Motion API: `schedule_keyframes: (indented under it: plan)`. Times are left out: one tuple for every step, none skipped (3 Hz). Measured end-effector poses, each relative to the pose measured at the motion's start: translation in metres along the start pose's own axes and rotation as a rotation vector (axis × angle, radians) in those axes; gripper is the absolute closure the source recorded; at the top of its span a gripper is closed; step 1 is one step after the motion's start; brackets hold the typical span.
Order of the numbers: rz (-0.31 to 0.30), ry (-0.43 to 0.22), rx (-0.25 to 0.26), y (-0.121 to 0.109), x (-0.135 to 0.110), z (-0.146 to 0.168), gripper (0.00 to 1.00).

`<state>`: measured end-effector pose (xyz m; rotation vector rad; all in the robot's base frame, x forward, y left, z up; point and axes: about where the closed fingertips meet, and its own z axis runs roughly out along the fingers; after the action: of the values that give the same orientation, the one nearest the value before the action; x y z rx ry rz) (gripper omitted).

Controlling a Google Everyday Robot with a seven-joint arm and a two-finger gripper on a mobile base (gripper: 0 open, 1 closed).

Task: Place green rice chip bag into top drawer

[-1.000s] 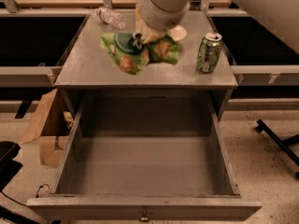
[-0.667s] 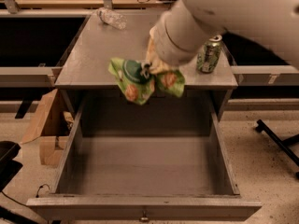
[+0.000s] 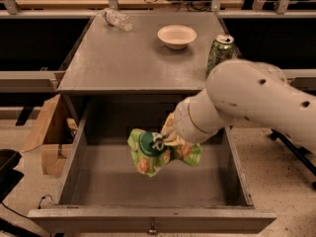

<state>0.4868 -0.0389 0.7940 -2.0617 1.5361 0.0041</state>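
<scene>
One flat grey worktop (image 3: 128,58), matte and square-cornered, lies beyond and above the tool. Directly under the tool stands one deep grey wooden drawer (image 3: 108,181), pulled fully open, with a smooth bare floor and plain straight walls. One thick white arm (image 3: 256,100), rounded and smooth with a few small dark holes, reaches in from the right and narrows to a ringed wrist just behind the tool. One folded brown cardboard box (image 3: 42,127) leans on the floor far to the left of the tool, outside the drawer's wall. One bag (image 3: 153,154), crinkled glossy green with a dark green oval and orange-tan patches, hangs bunched from the tool, in the air over the middle of the drawer and clear of its floor. The tool (image 3: 167,137) is clamped on the bag's upper middle, mostly covered by the wrist and the crumpled foil. Well beyond the tool on the worktop sit one shallow round cream bowl (image 3: 177,36), one green metal can (image 3: 219,53) standing upright at the right edge, and one clear plastic bottle (image 3: 116,19) lying on its side at the far left corner. One small metal pull (image 3: 152,227) sits on the drawer front, below and nearer than the tool.
</scene>
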Motion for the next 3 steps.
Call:
schedule_keyframes:
  plan:
    - [0.025, -0.049, -0.064, 0.0263, 0.0112, 0.0586, 1.00]
    - [0.034, -0.056, -0.071, 0.0288, 0.0138, 0.0653, 0.82]
    - [0.034, -0.056, -0.071, 0.0288, 0.0138, 0.0653, 0.58]
